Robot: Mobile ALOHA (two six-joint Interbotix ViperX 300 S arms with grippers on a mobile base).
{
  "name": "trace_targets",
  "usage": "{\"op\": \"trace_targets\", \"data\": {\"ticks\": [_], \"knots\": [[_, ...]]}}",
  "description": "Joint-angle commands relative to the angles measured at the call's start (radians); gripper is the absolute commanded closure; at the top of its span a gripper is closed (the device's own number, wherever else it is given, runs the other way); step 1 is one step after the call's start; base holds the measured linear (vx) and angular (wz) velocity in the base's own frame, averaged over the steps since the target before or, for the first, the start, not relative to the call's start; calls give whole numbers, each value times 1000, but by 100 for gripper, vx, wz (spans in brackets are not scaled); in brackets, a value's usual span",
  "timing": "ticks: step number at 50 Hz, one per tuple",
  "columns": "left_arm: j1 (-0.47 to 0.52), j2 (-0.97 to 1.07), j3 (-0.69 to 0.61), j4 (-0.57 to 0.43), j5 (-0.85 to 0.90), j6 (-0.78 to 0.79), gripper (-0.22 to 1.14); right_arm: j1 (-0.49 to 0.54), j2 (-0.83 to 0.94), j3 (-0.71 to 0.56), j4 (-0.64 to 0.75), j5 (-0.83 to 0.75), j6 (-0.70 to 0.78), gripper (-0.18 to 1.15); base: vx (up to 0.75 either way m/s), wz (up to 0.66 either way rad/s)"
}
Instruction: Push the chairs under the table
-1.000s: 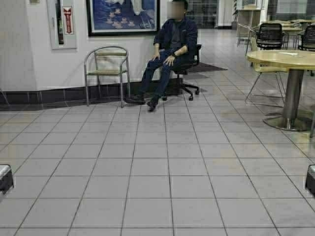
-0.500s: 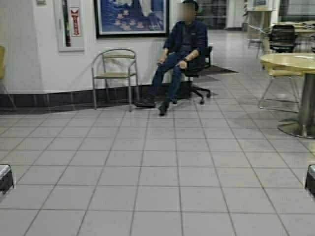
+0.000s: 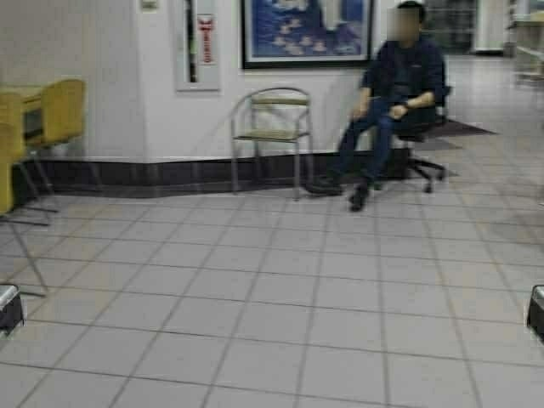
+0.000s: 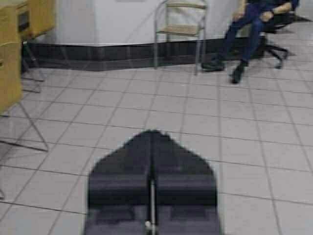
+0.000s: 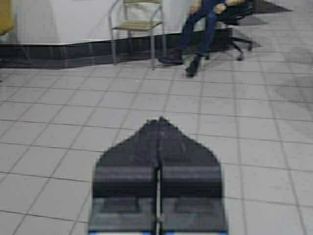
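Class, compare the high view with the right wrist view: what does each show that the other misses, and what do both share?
Only the high view shows the framed picture on the wall and the corners of both arms at the bottom edges.

Only the right wrist view shows the right gripper, fingers shut together, pointing over the floor.

Both show some mustard seating at far left, the grey metal armchair, the seated person on the black office chair, and the tiled floor.

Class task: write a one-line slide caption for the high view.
Tiled hall: mustard-yellow chairs at far left, grey armchair against the wall, a seated person on a black office chair.
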Motion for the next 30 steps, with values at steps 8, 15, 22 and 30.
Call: {"op": "trace_targets", "data": {"ticks": [8, 15, 22, 30], "knots": [[-2, 2, -15, 2, -6, -11, 89, 2, 9, -23, 2, -5, 3, 93, 31, 26], [-2, 2, -17, 2, -6, -9, 89, 2, 34, -23, 2, -5, 3, 93, 31, 21], [-2, -5, -18, 2, -8, -9, 89, 2, 52, -26, 3, -5, 5, 93, 30, 27], [-2, -8, -15, 5, -8, -9, 89, 0, 54, -20, 3, -5, 21, 93, 28, 38]]}}
